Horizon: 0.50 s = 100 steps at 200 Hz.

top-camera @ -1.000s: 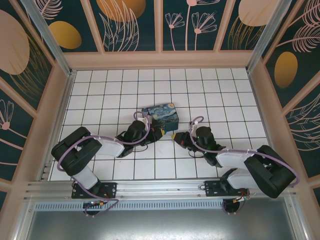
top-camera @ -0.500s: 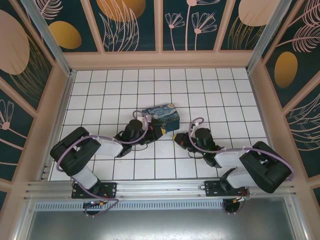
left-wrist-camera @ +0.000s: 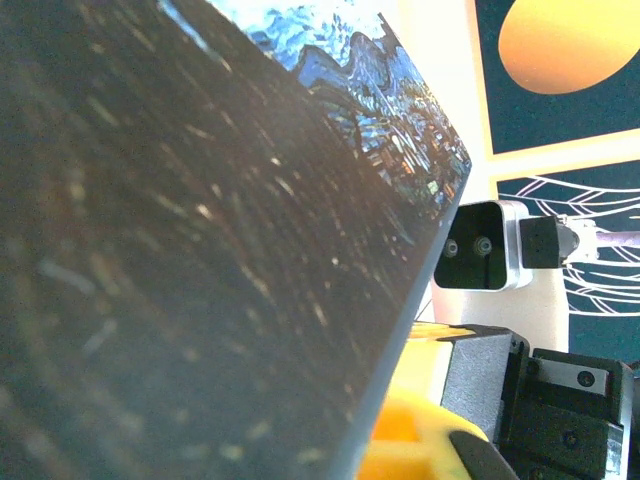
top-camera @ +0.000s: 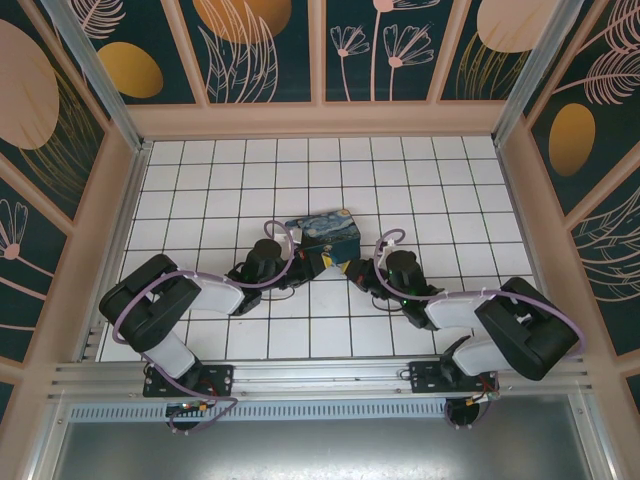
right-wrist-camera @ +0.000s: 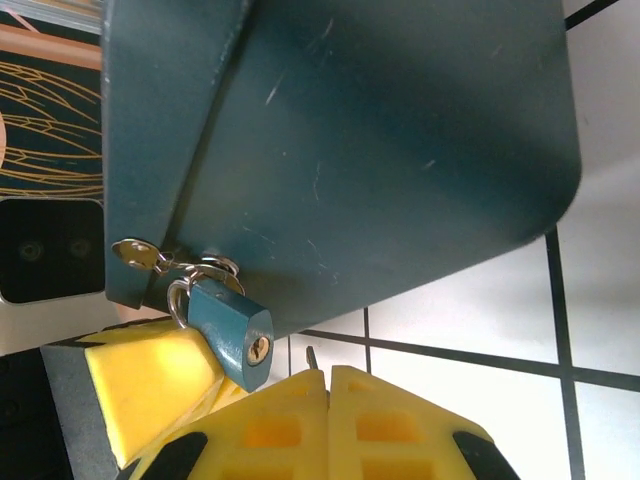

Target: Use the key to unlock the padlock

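Observation:
The small bluish-grey padlock (right-wrist-camera: 232, 340) hangs by its thin shackle from the hasp of the blue painted box (right-wrist-camera: 380, 130), keyhole turned toward me. My right gripper (right-wrist-camera: 327, 375) is shut on the key (right-wrist-camera: 312, 357). Only the key's thin tip sticks out, just right of the keyhole and apart from it. From above, the right gripper (top-camera: 352, 268) sits at the near corner of the box (top-camera: 325, 228). My left gripper (top-camera: 316, 262) is closed at the padlock; one yellow finger (left-wrist-camera: 420, 450) shows beside the box wall (left-wrist-camera: 200, 250), the other is hidden.
A yellow finger (right-wrist-camera: 150, 380) of the left gripper lies right under the padlock. The right arm's wrist camera (left-wrist-camera: 478, 247) and black gripper body (left-wrist-camera: 560, 410) stand close by. White tiled floor (top-camera: 420, 180) spreads behind the box, inside painted walls.
Both grippers have drawn closer together at the box's near side. The right gripper slid left toward the padlock, and the box shifted slightly with the left gripper.

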Each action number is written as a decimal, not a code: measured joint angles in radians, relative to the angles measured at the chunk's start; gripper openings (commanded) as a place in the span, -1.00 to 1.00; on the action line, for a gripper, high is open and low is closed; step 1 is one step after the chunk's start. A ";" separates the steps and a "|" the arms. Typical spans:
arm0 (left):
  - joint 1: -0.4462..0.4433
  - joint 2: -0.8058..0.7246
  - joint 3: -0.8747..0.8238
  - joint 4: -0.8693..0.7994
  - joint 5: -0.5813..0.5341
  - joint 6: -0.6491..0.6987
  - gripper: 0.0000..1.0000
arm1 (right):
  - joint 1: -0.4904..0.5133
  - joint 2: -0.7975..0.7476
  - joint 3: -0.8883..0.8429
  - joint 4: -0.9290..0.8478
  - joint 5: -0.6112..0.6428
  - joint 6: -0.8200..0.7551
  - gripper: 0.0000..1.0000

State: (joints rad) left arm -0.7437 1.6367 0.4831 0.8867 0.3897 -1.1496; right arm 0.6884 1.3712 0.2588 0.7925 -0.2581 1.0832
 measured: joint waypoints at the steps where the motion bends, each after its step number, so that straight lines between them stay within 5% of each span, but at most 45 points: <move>1: 0.000 0.000 0.000 0.000 0.000 0.000 -1.00 | 0.000 0.000 0.000 0.001 0.000 0.000 -1.00; 100: 0.003 0.000 -0.009 0.009 0.004 -0.007 -1.00 | 0.000 0.000 0.017 0.004 0.002 0.000 -1.00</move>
State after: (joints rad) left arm -0.7403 1.6367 0.4744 0.8955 0.3935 -1.1568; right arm 0.6884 1.3716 0.2760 0.7967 -0.2565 1.0828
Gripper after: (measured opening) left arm 0.069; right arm 0.050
